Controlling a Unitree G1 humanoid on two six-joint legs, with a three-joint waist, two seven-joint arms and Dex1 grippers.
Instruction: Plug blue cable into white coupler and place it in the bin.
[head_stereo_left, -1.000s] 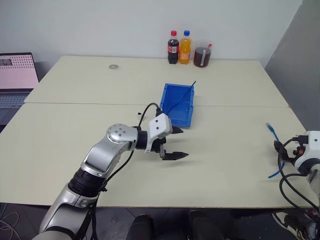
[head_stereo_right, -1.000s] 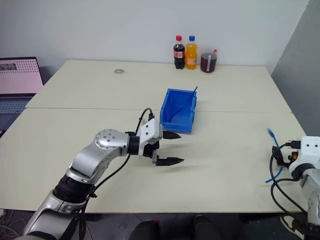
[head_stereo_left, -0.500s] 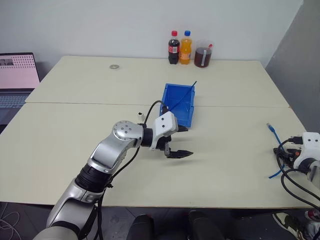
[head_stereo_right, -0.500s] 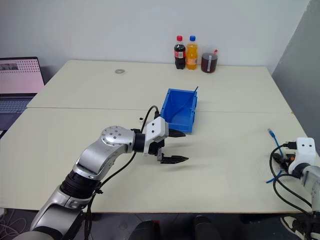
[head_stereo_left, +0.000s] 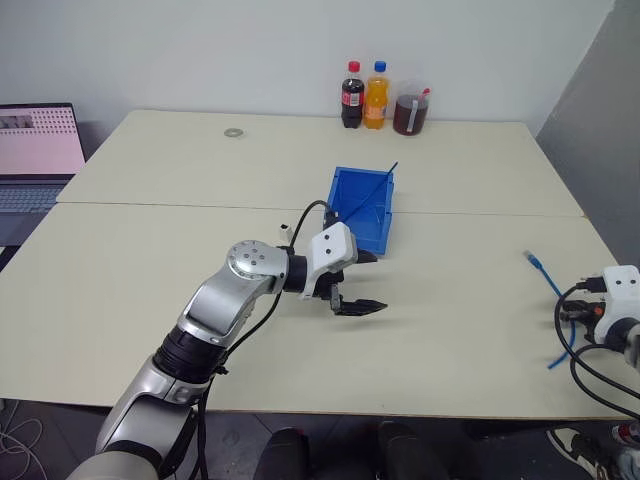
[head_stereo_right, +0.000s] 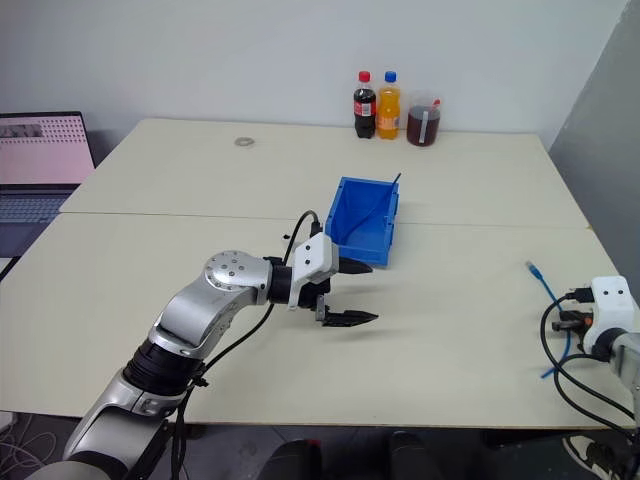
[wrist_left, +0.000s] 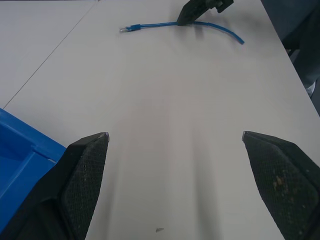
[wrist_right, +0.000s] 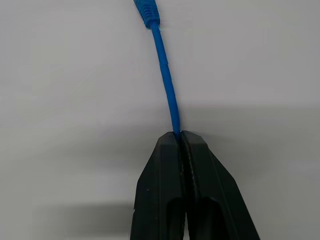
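right gripper (wrist_right: 180, 137) pinched tight on the cable (wrist_right: 166, 85), left gripper (head_stereo_left: 362, 283) fingers spread wide just beside the bin (head_stereo_left: 360, 205), over the worktop (head_stereo_left: 450, 320)

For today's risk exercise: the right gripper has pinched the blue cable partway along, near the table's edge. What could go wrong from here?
1. The right gripper grips the cable partway along, not at the plug, so the free end may flop and be hard to aim.
2. The pinch is narrow; the cable could slip when lifted.
3. The cable lies at the table edge; if dropped, it might fall off.
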